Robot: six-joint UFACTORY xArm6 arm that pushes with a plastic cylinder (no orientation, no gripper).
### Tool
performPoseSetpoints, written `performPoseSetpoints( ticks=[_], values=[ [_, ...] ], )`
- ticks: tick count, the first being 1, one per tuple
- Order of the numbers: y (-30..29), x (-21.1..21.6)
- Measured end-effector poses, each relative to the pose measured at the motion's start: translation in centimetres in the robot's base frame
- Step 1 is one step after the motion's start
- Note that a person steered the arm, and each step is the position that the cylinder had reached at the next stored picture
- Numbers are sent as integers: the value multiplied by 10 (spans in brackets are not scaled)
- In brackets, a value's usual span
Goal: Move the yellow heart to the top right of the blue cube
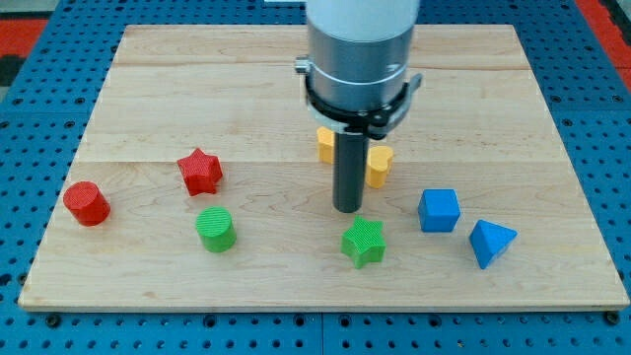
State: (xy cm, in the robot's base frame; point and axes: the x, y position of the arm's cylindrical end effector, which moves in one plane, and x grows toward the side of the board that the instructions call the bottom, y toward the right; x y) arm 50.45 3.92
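Green star (364, 242) sits nearest the camera, just below my tip (346, 209). My gripper here looks like a bare rod. Wooden board (148, 89) carries everything. Yellow heart (379, 165) is partly hidden behind the rod, just above-right of the tip; another yellow block (324, 144) above-left. Blue cube (439, 210) lies right, blue triangular block (491, 243) beyond. Green cylinder (215, 230), red star (200, 172), red cylinder (87, 203) — all well left.

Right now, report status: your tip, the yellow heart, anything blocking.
My tip just below yellow heart. Heart left of and above blue cube, partly hidden by rod. Second yellow block behind rod; path rightward open.
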Motion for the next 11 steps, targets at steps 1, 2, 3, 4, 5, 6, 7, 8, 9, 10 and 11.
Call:
performPoseSetpoints(
  ticks=[1, 2, 3, 4, 5, 6, 7, 8, 9, 10, 11],
  values=[
    [19, -8],
    [25, -20],
    [25, -27],
    [25, -47],
    [25, -58],
    [9, -62],
    [5, -85],
    [7, -98],
    [26, -131],
    [48, -129],
    [95, -143]
  ],
)
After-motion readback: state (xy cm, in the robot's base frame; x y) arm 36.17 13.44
